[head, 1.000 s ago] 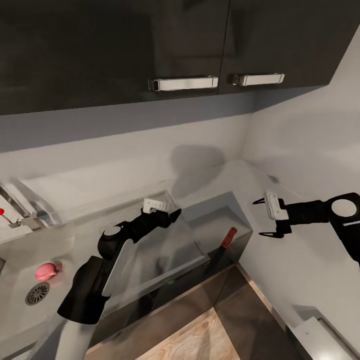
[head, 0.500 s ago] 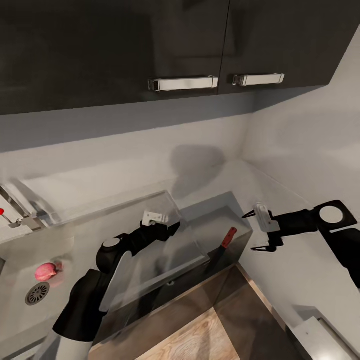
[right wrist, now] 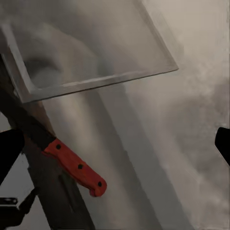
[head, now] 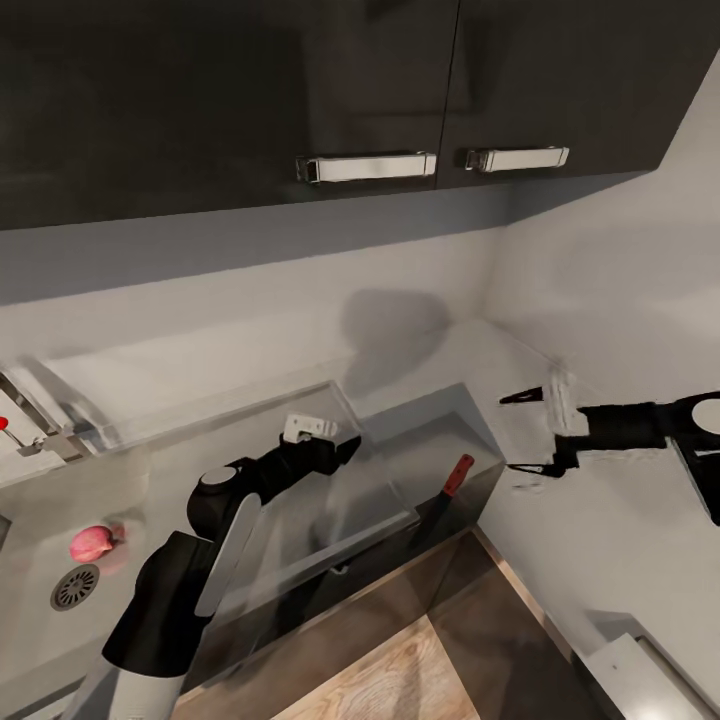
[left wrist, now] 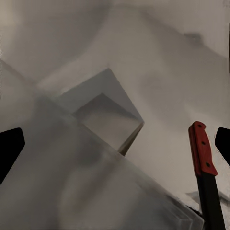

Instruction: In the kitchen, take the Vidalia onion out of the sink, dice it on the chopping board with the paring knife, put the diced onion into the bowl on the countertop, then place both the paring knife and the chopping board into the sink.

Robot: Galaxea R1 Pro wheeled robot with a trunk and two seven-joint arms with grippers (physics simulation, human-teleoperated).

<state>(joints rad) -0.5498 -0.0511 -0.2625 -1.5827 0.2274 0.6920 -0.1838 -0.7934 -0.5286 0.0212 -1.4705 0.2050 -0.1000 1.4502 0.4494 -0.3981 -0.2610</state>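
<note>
The pinkish-red Vidalia onion (head: pixel 92 543) lies in the steel sink (head: pixel 40 520) beside the drain, far left of both arms. The paring knife (head: pixel 452 485) rests with its red handle (right wrist: pixel 76 167) toward the back, its dark blade over the counter's dark front edge, beside the clear chopping board. The pale square-rimmed bowl (right wrist: pixel 105 81) sits just beyond it. My left gripper (head: pixel 335 440) hovers open over the bowl area, left of the knife (left wrist: pixel 202 148). My right gripper (head: pixel 525 432) is open, held level to the right of the knife and slightly above it.
The chrome tap (head: pixel 30 415) with its red dot stands at the far left. Dark upper cabinets with metal handles (head: pixel 365 165) hang overhead. The grey countertop (head: pixel 440 345) ends in a corner with the wall at right. Wooden floor (head: pixel 400 670) shows below.
The right gripper dipped, then rose again and turned level, staying open near the knife. The left arm sank a little and its gripper drew slightly back.
</note>
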